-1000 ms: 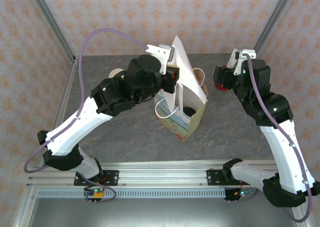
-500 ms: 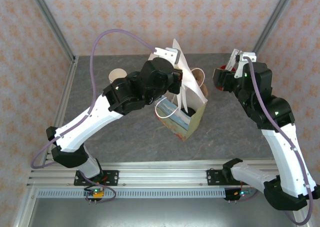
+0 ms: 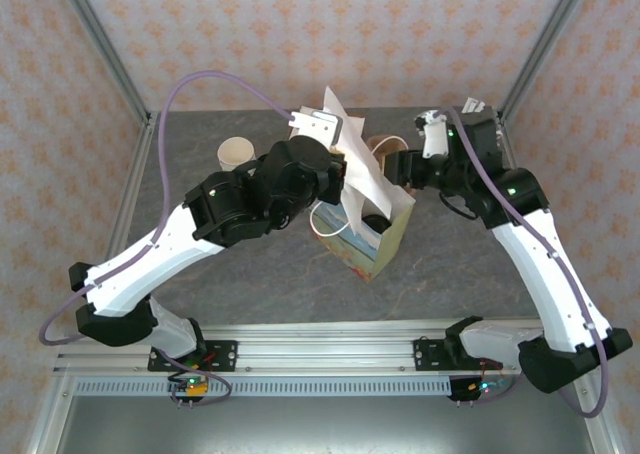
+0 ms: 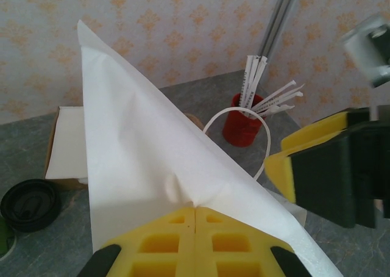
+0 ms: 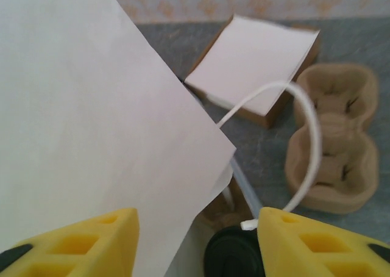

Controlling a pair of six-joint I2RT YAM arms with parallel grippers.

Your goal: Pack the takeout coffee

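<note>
Right tool swung in from the side, now spread wide and empty over the paper bag, takeout coffee standing inside it, left tool pinched shut on the white sheet sticking out of the bag, red straw pot beyond

The left arm, based at seven o'clock, and the right arm, at five o'clock, have white links and black rounded joints. A mauve cable trails each. The left gripper and right gripper wear yellow pocketed pads.
</note>
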